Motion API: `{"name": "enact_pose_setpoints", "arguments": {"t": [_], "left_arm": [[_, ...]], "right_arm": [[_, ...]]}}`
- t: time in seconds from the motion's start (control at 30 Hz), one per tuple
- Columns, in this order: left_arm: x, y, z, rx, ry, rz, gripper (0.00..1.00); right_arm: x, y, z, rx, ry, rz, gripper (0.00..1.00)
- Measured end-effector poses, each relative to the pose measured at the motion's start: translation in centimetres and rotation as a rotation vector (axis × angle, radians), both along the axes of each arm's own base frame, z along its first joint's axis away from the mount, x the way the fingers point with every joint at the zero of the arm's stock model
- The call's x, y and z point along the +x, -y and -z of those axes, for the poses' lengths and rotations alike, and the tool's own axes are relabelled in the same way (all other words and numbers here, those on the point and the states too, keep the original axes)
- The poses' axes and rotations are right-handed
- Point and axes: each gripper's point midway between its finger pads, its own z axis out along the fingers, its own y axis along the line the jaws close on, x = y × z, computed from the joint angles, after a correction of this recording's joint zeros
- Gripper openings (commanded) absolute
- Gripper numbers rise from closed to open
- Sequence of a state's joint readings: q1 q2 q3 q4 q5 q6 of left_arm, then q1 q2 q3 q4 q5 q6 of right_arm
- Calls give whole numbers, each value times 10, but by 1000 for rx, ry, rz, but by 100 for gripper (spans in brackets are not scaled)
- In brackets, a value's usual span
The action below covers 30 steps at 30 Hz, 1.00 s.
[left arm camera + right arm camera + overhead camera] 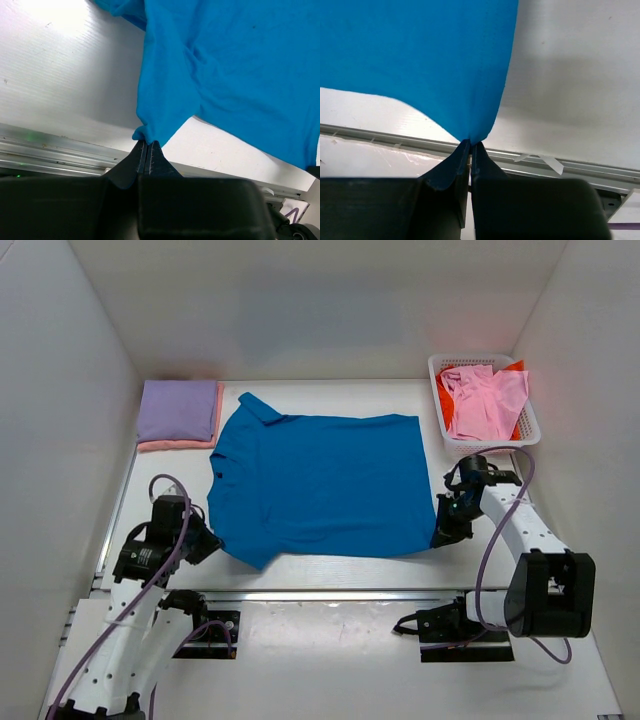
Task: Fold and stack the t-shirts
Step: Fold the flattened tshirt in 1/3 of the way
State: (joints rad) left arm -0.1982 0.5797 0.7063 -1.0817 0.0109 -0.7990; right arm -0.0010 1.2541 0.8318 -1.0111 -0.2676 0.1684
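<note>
- The left claw (147, 146) is clenched on the near-left corner of the blue shirt (320, 485). This is probably a sleeve tip, and the cloth bunches where the tips meet.
- The blue shirt lies spread flat across the middle of the counter (330, 568), with its collar toward the back left and its hem toward the right.
- The right claw (471, 145) is clenched on the near-right hem corner, drawing the cloth to a point between its closed tips.
- The step in hand looks like the first fold, carrying the near edge over to the far edge.
- To do it well, both claws should rise together, only high enough to clear the counter.
- They should keep the edge lightly taut between them and travel at one pace.
- Each corner should land on its far counterpart before either claw lets go.
- An uneven lift would likely skew the crease, and pulling the corners apart too hard could slip these thin pinches.
- At the back left corner a folded lavender shirt (180, 408) rests on a folded salmon shirt (172, 445). The stack sits on the bare counter with no container around it.
- At the back right the white basket (531, 426) holds a crumpled pink shirt (485, 400) on top. An orange-red shirt (514, 367) shows beneath it at the edges. Whether anything more lies under them cannot be told.
</note>
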Motion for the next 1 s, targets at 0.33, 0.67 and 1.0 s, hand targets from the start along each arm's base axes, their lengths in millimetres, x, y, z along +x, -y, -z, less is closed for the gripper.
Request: {"name": "enact_pose_setpoints", "arguments": {"t": [0.33, 0.67, 1.0], "left_arm": [[32, 0, 14, 9, -21, -23, 0], [74, -9, 33, 42, -65, -50, 0], [130, -20, 28, 59, -19, -73, 0]], "right_arm": [[13, 9, 22, 3, -102, -10, 0], [64, 10, 33, 2, -109, -36, 0], [102, 13, 34, -23, -76, -46, 0]]}}
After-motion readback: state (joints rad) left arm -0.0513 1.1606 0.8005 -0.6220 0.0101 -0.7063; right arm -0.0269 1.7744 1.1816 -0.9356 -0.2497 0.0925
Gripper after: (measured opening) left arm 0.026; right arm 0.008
